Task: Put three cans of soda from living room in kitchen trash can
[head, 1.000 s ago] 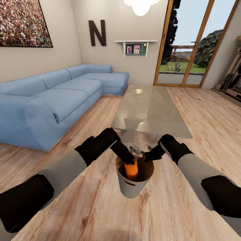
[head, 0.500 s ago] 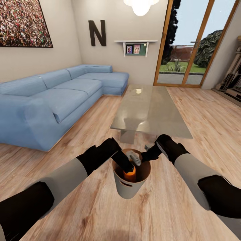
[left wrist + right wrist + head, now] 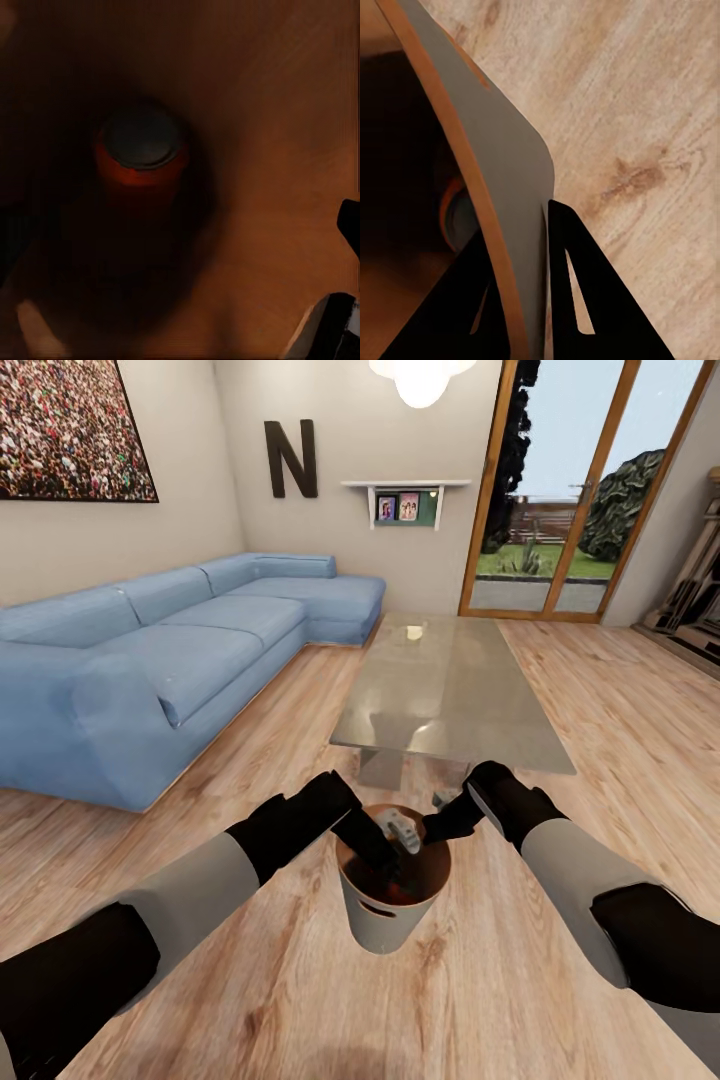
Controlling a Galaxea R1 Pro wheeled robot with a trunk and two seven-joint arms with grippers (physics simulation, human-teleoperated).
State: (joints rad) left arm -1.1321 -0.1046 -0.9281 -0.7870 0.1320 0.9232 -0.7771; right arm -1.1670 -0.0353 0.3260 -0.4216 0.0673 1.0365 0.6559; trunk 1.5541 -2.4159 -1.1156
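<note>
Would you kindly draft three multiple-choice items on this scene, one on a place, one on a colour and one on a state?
1. Where is the orange soda can?
A. On the coffee table
B. Inside the trash can
C. On the sofa

2. What colour is the bin's outer wall?
A. Grey
B. Blue
C. Red

3. What is the right gripper doing?
A. Hanging open in the air
B. Holding a can
C. Pinching the bin's wall

Answers: 1 B, the left wrist view looks down at the can standing in the bin's brown interior. 2 A, the head view shows a grey outside. 3 C, the right wrist view shows one finger on each side of the wall.
</note>
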